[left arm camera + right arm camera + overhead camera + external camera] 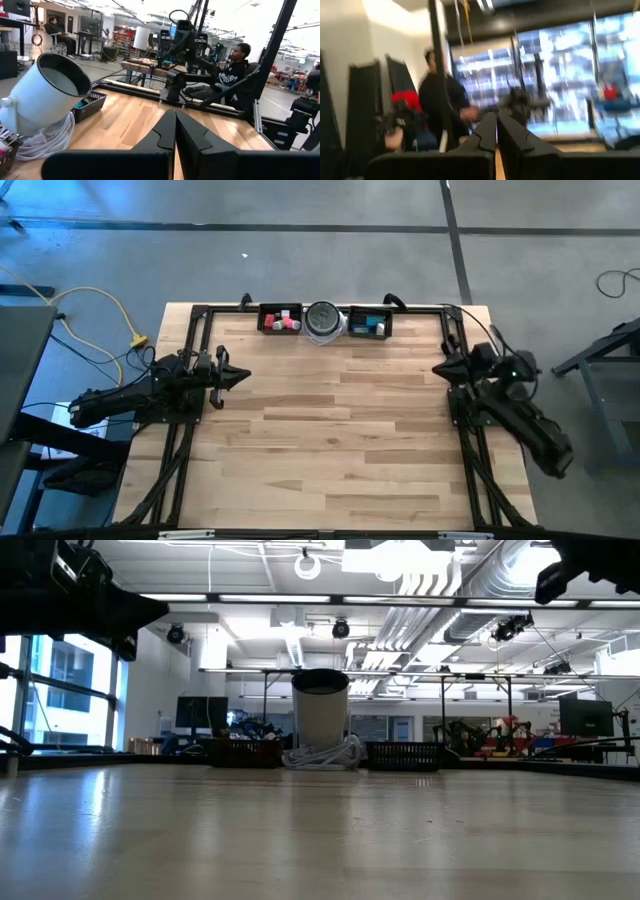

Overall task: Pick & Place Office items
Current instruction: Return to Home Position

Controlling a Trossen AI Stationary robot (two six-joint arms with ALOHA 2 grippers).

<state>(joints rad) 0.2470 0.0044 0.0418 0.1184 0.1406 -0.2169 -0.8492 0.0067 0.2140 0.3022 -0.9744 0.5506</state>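
Note:
The office items lie in two black trays at the table's far edge. Red, pink and white pieces [284, 320] fill the left tray [265, 319]. Teal and blue pieces [372, 323] fill the right tray [388, 322], whose teal contents [86, 102] show in the left wrist view. My left gripper [243, 377] hovers shut over the table's left side, pointing right, with its fingers together [175, 131]. My right gripper [438, 368] hovers shut over the right side, pointing left, also with fingers together [496, 131]. Both are far from the trays and raised above the table.
A round white cylinder [323, 320] with a coiled white cord at its base [45, 140] stands between the trays [320, 708]. A black frame rail [200, 340] runs around the table. People are beyond the table [232, 72] [440, 107]. Bare wood [330, 440] spans the middle and near part.

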